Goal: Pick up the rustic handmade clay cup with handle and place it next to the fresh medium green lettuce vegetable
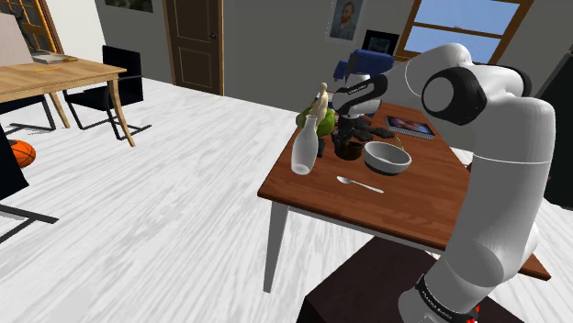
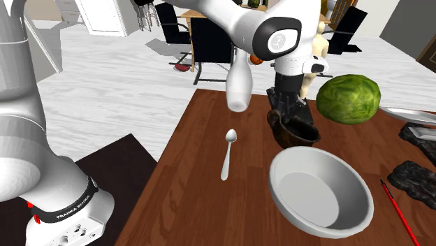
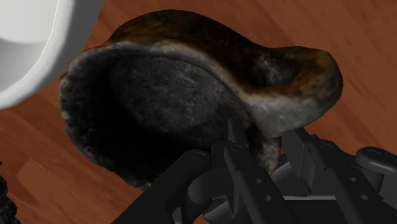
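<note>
A dark brown, rough clay cup (image 3: 159,95) with a handle hangs in my black gripper (image 3: 264,147). One finger is inside the rim and the other outside, near the handle, so the gripper is shut on the cup wall. In the second exterior view the cup (image 2: 293,130) is low over the wooden table (image 2: 189,175), under the gripper (image 2: 286,105). I cannot tell whether the cup touches the table. The green lettuce (image 2: 348,99) lies just beyond it, towards that view's right. In the shoulder view the cup (image 1: 347,145) is between the lettuce (image 1: 309,117) and a grey bowl (image 1: 387,158).
A clear glass bottle (image 2: 238,84) stands close to the cup on the second exterior view's left, with a spoon (image 2: 228,155) in front of it. The grey bowl (image 2: 318,189) is on the near side. Dark lumps (image 2: 413,178), a red pen (image 2: 398,210) and a wooden figure (image 2: 318,49) are nearby.
</note>
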### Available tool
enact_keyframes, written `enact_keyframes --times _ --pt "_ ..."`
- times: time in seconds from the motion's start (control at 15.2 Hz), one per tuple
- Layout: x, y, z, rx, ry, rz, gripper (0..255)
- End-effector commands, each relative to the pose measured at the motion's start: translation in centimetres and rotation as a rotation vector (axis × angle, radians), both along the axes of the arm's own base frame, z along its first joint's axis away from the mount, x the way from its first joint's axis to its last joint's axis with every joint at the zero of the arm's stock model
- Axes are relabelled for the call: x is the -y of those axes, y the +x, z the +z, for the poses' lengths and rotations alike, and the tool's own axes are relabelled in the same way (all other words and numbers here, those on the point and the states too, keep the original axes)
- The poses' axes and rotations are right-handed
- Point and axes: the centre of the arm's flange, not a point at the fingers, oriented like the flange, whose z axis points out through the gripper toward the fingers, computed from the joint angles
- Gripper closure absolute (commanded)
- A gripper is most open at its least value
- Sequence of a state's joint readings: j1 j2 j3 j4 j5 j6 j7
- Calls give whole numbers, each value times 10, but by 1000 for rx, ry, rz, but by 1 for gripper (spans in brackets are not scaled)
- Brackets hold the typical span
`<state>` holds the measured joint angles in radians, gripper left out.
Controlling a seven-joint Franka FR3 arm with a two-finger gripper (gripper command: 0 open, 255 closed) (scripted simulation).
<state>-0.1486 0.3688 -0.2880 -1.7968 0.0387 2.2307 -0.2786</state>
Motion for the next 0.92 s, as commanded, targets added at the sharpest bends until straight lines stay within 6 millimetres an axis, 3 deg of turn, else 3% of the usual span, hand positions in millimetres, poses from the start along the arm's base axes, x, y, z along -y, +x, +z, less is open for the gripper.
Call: enact_keyframes --times 0.0,0.13,0.2,0.53,0.79,0.86 --pt "4 -3 -4 -9 -1 -7 255" --pt "4 -3 -4 -9 -1 -7 255" --pt "4 -3 -4 -9 -1 -7 0" --pt "4 -3 -4 -9 -1 -7 0" --pt "-1 -5 46 -9 -1 -7 0" --pt "-1 -5 46 -9 -1 -7 0"
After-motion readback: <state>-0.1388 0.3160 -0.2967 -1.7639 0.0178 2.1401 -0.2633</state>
